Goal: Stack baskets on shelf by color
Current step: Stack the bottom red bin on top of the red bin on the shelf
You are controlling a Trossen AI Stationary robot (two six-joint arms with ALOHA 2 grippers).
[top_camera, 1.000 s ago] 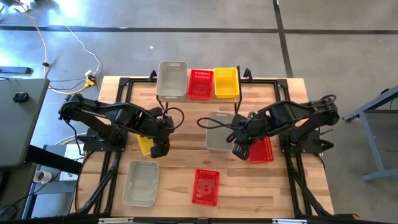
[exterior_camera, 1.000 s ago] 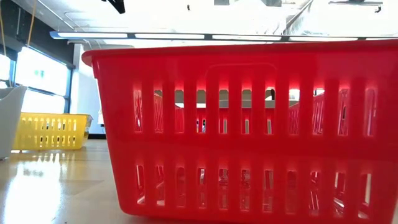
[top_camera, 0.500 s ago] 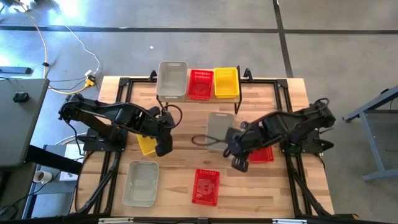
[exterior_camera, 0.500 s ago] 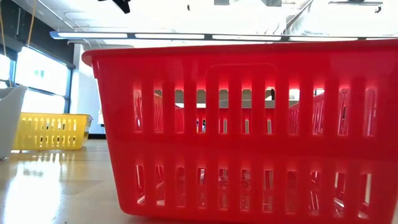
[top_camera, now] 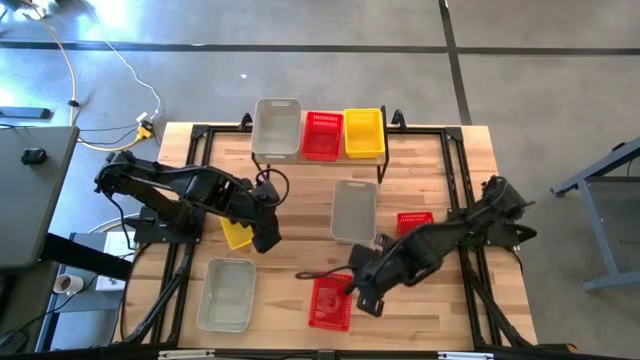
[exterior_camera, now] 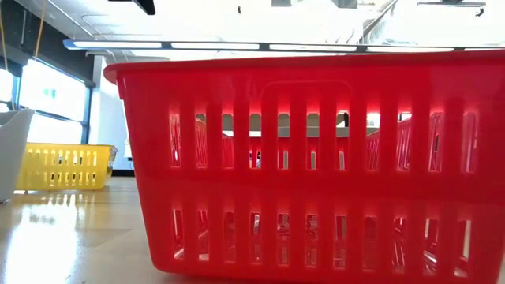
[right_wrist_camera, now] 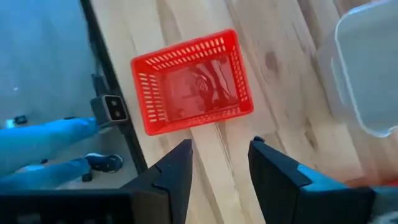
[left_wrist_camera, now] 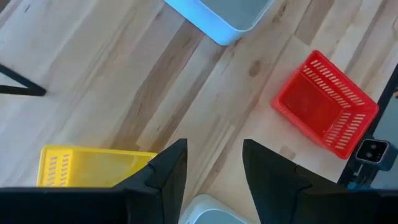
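The shelf [top_camera: 318,155] at the far edge carries a grey basket [top_camera: 276,127], a red basket [top_camera: 322,134] and a yellow basket [top_camera: 364,132] side by side. On the table stand a grey basket [top_camera: 353,210], a red basket [top_camera: 414,220], a near red basket [top_camera: 328,300], a near grey basket [top_camera: 227,294] and a yellow basket [top_camera: 235,233]. My right gripper [top_camera: 364,297] is open above the near red basket's [right_wrist_camera: 193,81] right edge. My left gripper [top_camera: 265,240] is open beside the yellow basket [left_wrist_camera: 87,168].
Black frame rails [top_camera: 190,250] run along both table sides. A cable [top_camera: 325,272] trails from the right arm over the table middle. The low view is filled by the near red basket [exterior_camera: 316,166]. Bare wood [top_camera: 290,215] lies between the arms.
My right arm has swung from beside the right-hand red basket toward the table's near edge and leftward, ending over the near red basket. My left arm has stayed almost still.
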